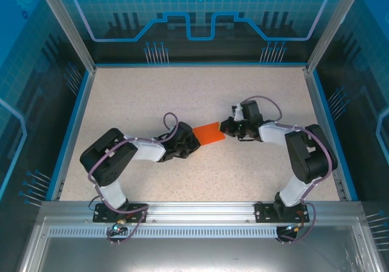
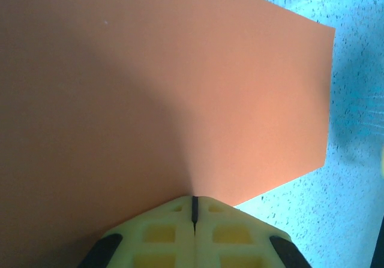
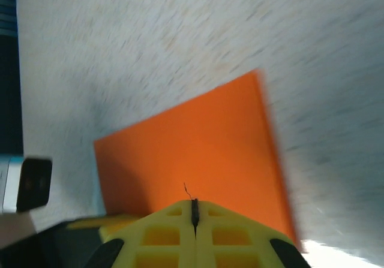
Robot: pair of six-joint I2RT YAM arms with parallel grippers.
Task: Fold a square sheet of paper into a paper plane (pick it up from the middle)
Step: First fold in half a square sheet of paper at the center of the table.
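Left pincer (image 1: 193, 143) is clamping shut on the left edge of the paper (image 1: 209, 133), and right pincer (image 1: 226, 128) is moving, shut, over the opposite end. The sheet is sitting mid-frame between them over the bench (image 1: 182, 89).

Risk: left arm drifting away could pull it out of the pinch, and closing in could buckle it.

Long axis is running pincer to pincer, rising slightly toward the right. It isn't showing a pointed nose yet.
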